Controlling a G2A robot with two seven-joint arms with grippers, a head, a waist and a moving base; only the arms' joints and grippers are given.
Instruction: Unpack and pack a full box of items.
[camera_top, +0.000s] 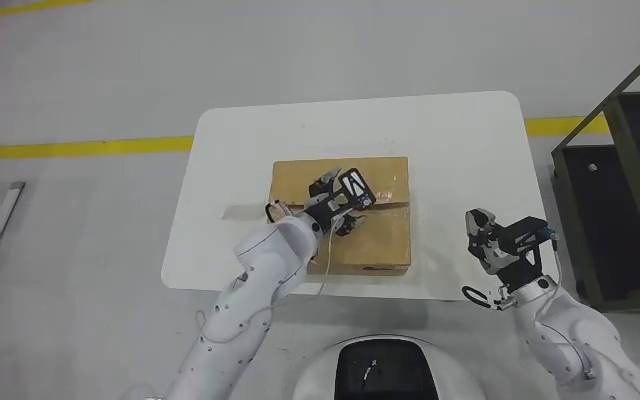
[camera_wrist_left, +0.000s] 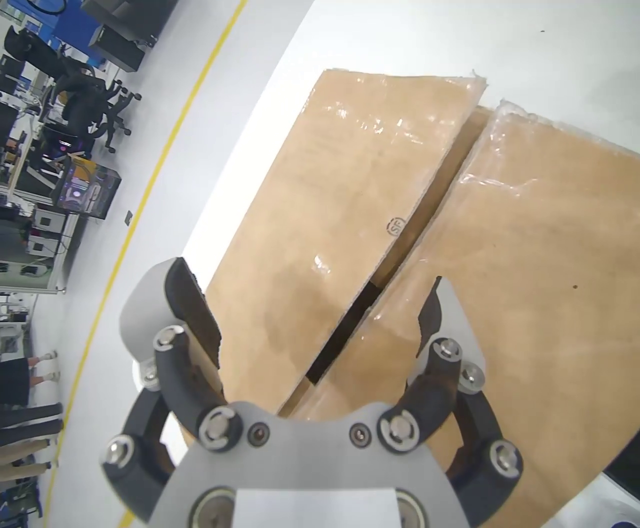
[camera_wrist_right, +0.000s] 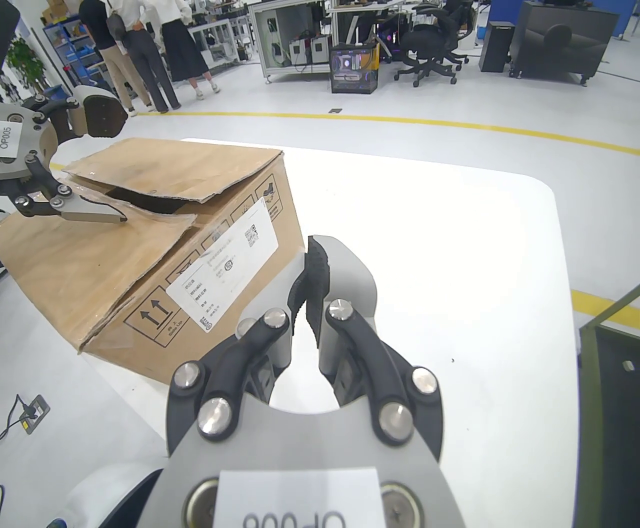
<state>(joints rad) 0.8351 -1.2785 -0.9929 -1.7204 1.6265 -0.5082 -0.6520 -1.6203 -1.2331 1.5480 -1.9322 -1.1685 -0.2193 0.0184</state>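
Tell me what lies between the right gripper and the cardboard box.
Nothing stands there: in the top view, a bare stretch of table separates the right gripper from the cardboard box.

On white arms (camera_top: 268, 268), left gripper (camera_wrist_left: 311, 274) and right gripper (camera_wrist_right: 312, 262) are silver with black linkages.

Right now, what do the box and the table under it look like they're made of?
Box: brown corrugated cardboard, judging by the ragged flap edges, with glossy clear tape wrinkled along the seam. Table: smooth white top with a slight sheen, perhaps laminate or plastic.
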